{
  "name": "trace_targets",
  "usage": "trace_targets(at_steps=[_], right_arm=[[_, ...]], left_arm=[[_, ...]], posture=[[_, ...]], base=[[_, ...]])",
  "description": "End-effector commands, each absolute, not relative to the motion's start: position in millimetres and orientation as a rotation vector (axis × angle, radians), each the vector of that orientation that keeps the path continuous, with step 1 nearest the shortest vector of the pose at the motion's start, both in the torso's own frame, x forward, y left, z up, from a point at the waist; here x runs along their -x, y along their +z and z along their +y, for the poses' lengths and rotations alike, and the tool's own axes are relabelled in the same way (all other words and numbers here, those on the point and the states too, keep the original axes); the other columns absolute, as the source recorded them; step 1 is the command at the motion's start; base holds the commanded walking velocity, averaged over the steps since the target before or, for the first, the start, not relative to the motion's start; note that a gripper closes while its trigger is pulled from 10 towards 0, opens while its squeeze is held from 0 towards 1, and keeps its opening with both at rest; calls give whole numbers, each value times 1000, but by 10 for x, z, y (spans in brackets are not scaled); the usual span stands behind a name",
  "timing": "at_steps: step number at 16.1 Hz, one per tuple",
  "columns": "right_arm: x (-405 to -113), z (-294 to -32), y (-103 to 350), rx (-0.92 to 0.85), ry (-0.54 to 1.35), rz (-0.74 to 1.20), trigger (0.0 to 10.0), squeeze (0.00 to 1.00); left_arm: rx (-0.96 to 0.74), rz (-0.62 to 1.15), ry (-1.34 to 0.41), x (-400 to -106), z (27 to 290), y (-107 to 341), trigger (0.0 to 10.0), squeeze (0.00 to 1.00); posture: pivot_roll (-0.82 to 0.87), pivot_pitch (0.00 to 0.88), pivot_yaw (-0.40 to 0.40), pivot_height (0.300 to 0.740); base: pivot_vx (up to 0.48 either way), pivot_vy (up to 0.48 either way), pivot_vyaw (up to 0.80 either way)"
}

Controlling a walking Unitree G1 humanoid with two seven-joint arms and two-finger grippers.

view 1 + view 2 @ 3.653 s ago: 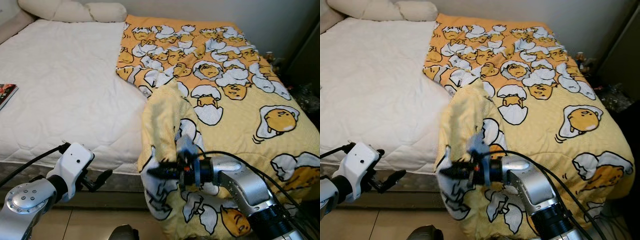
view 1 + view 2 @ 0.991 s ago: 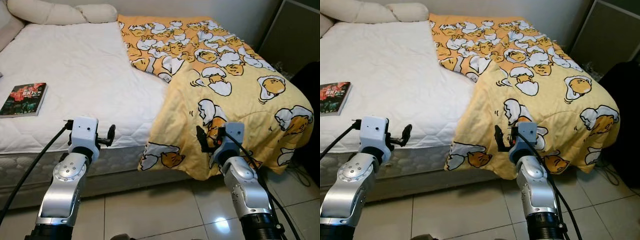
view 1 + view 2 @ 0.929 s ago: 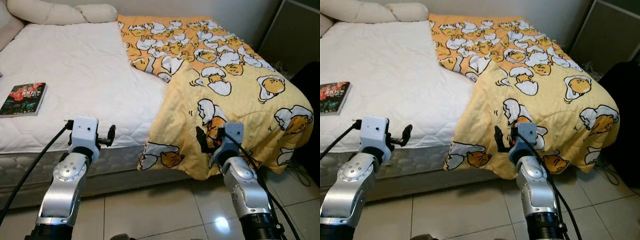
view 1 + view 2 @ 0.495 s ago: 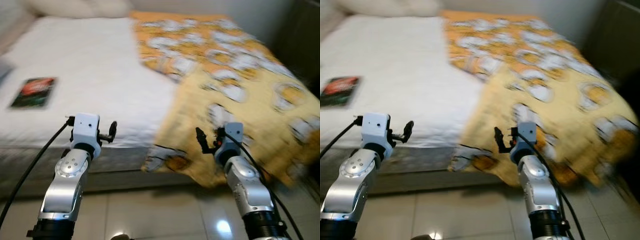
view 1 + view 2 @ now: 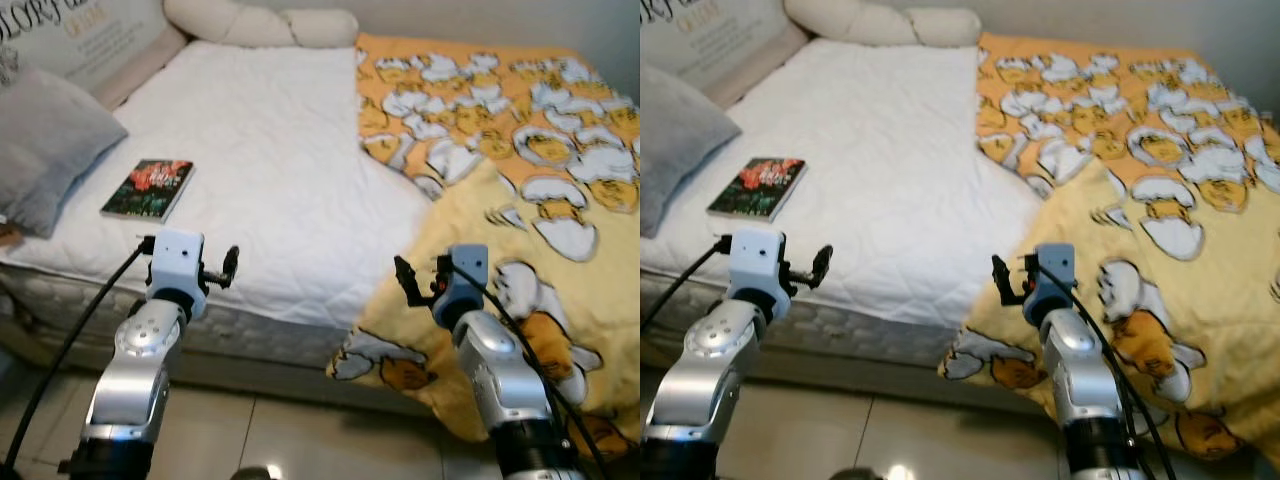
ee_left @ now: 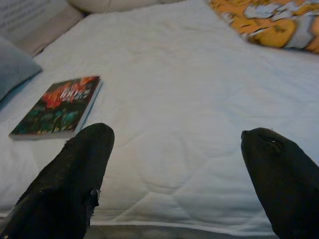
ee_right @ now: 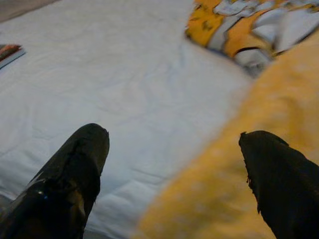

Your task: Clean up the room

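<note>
Even, soft indoor light, moderately bright; no hard shadows on white mattress (image 5: 270,150). Head views slightly soft overall, mild motion blur, worst toward 3 o'clock on yellow blanket (image 5: 560,200). Small glare spot on floor tile (image 5: 252,470) at 6 o'clock. Dim band under bed edge. Wrist views: black fingers (image 6: 75,174) close and defocused; right wrist view blurrier, blanket (image 7: 219,189) smeared at 5 o'clock.
</note>
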State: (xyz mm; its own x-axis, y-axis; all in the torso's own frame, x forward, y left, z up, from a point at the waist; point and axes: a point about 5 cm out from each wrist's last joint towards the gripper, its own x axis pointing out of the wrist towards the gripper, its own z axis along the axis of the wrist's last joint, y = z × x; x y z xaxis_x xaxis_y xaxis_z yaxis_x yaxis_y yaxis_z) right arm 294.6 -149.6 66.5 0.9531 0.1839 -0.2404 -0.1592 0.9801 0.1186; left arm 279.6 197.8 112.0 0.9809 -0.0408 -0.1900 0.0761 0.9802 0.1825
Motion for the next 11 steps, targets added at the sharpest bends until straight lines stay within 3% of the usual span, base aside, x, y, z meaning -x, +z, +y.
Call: trace_targets(at_steps=[1,11], right_arm=[[-2955,-1480,664,-99,178,257,10000,1000],[-2917,-1541,568,-66,132,314,10000,1000]], left_arm=[[-194,181,-61,-2804,1986,1144,10000,0],[-194,186,-59,-2773,1999,1142,10000,0]], posture=[[7,0,-12,740],[25,0,-21,740]], base=[[307,0,0],[309,0,0]])
